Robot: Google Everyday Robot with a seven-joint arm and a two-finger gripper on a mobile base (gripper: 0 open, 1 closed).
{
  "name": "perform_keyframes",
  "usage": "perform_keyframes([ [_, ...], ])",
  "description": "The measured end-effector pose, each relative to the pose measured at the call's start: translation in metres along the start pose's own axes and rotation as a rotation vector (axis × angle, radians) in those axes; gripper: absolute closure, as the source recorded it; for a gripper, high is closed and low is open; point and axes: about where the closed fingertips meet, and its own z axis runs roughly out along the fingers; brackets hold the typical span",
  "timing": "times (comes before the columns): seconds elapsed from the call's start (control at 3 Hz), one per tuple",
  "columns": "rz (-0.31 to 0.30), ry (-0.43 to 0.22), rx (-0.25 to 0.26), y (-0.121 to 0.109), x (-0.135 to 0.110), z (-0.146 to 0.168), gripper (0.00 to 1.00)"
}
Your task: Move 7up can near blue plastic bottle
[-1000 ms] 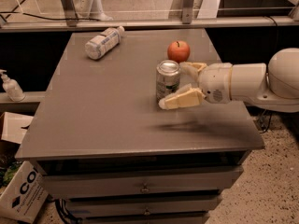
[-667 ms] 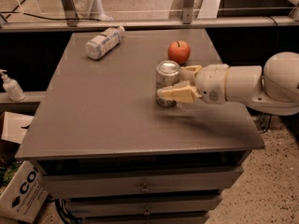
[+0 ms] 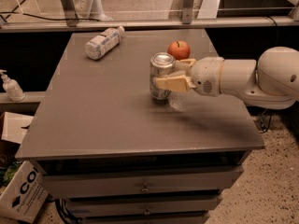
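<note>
The 7up can (image 3: pixel 161 75) is held upright just above the middle of the grey table (image 3: pixel 103 115), its silver top showing. My gripper (image 3: pixel 174 73) reaches in from the right and its cream fingers (image 3: pixel 170 83) are closed around the can's right side. The blue plastic bottle (image 3: pixel 103 43) lies on its side at the table's far left, well apart from the can, cap pointing to the back right.
A red-orange apple (image 3: pixel 179 50) sits just behind the can and gripper. A white pump dispenser (image 3: pixel 11 86) stands on a ledge to the left of the table. Cardboard boxes (image 3: pixel 21 195) lie on the floor at the lower left. Drawers (image 3: pixel 145 186) are under the tabletop.
The gripper has closed on the can and lifted it just off the table, a little to the back left. The bottle and apple have not moved.
</note>
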Motion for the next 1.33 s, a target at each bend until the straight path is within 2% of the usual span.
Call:
perform_keyframes([
  [0.33,0.005,-0.020,-0.003,-0.018,-0.022,0.014,1.00],
  [1.0,0.002,-0.007,0.029,-0.083,-0.051,0.068,1.00],
  [1.33,0.008,-0.001,0.045,-0.117,-0.050,0.100,1.00],
])
